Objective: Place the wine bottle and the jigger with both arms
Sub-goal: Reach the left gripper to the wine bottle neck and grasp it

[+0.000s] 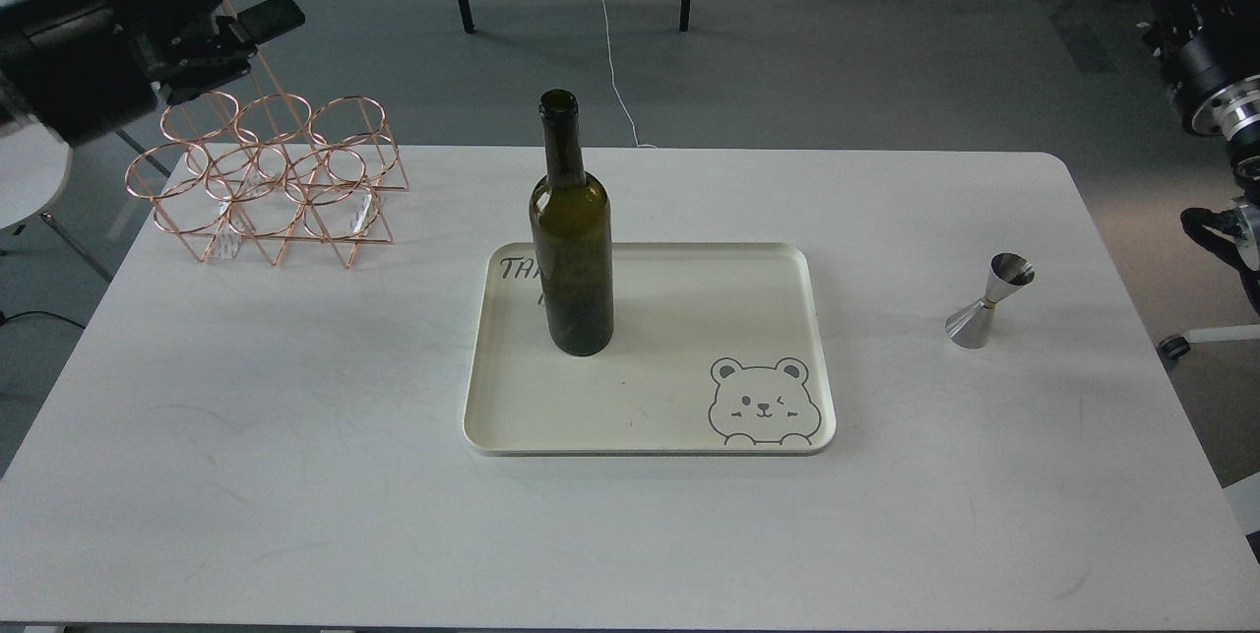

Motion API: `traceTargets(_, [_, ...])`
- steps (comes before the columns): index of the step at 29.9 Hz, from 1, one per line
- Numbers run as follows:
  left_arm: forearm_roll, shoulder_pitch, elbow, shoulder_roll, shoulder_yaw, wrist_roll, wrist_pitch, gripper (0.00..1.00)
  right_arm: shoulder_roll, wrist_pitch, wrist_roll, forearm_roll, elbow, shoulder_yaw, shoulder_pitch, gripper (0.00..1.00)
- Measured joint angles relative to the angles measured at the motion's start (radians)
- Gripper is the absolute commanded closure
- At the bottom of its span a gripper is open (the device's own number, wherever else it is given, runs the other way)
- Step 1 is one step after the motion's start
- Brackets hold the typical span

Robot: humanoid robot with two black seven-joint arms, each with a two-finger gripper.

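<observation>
One olive wine bottle [572,229] stands upright on the tray [650,436]; one steel jigger [989,302] stands right of it. Left gripper [231,28]: open, holding nothing. Right gripper is in view at the right edge.

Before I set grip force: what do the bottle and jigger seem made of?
The wine bottle looks like dark olive glass: glossy, faintly see-through. The jigger looks like polished steel: mirror-bright, grey reflections. Both probably hard and slick.

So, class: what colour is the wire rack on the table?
Copper-pink, rose gold wire rack, seen in the head view.

Even overhead light, soft shadows, sharp focus.
</observation>
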Motion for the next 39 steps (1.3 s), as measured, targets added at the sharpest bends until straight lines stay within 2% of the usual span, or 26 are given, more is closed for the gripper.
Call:
traceTargets(7, [0.480, 0.003, -0.024, -0.105, 0.008, -0.001, 0.058, 0.02, 0.040, 0.185, 0.000, 0.271, -0.070, 0.093, -0.004, 0.05])
traceTargets(13, [0.842, 0.016, -0.025, -0.177, 0.029, 0.002, 0.109, 0.02, 0.042, 0.218, 0.000, 0.335, -0.072, 0.128, -0.004, 0.06])
traceTargets(17, [0.886, 0.016, -0.019, -0.228, 0.052, 0.017, 0.150, 0.02, 0.043, 0.220, 0.000, 0.337, -0.064, 0.130, -0.005, 0.06])
traceTargets(20, [0.903, 0.016, -0.004, -0.277, 0.055, 0.045, 0.162, 0.02, 0.043, 0.220, 0.000, 0.337, -0.062, 0.131, -0.005, 0.06])
traceTargets(27, [0.904, 0.014, 0.045, -0.377, 0.055, 0.158, 0.191, 0.02, 0.043, 0.218, 0.000, 0.337, -0.060, 0.133, 0.000, 0.06])
traceTargets(34, [0.913, 0.012, 0.045, -0.423, 0.056, 0.166, 0.193, 0.03, 0.040, 0.215, 0.000, 0.337, -0.061, 0.134, 0.002, 0.06])
traceTargets(39, [0.916, 0.012, 0.045, -0.427, 0.056, 0.166, 0.193, 0.17, 0.041, 0.212, 0.000, 0.337, -0.061, 0.134, 0.002, 0.06])
